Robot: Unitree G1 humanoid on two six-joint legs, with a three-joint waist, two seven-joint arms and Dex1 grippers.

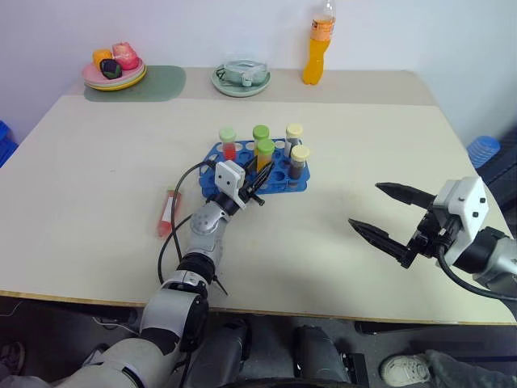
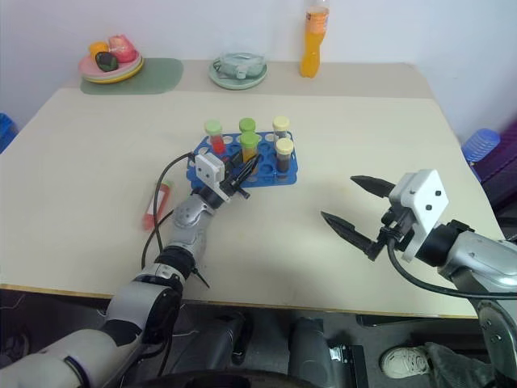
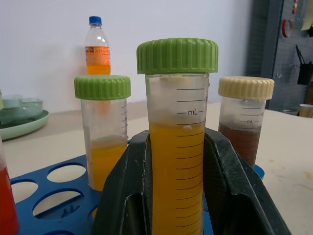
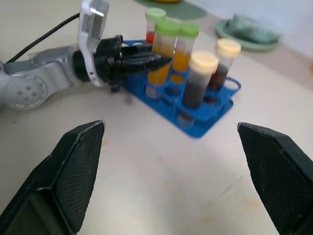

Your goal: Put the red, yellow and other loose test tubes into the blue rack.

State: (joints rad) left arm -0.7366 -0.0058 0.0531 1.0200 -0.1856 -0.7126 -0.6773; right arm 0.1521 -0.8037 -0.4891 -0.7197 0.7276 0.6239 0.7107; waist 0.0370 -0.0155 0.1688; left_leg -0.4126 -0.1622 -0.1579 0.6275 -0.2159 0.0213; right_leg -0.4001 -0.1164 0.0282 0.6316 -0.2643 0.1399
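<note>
Left gripper (image 1: 260, 187) is clamped on a green-capped tube of yellow liquid (image 3: 177, 142), upright, sitting over or in the near-middle part of the blue rack (image 1: 292, 183). The left wrist view has both fingers (image 3: 128, 196) pressed to the tube's sides well below the cap, which keeps it vertical for the hole (can't tell whether the bottom is seated yet).

Rack sits mid-table. Besides the gripped tube it holds four standing tubes:
- red liquid, green cap (image 1: 228, 142), far left
- yellow liquid, green cap (image 1: 260, 136), behind the gripped one
- two cream-capped tubes (image 1: 296, 153) on the right, dark liquid in at least the near one

Several holes on the near left side are open.

One red tube (image 1: 167, 212) lies flat on the table (image 1: 97, 202) to the left of the rack, just beside the left forearm. By my read that's the only loose tube left.

Right gripper (image 1: 388, 217) hangs near the right edge, well apart from the rack, jaws spread wide, holding nothing. Probably parked there to leave the left arm room.

Judgement: yellow placement is nearly done, red tube next.
</note>
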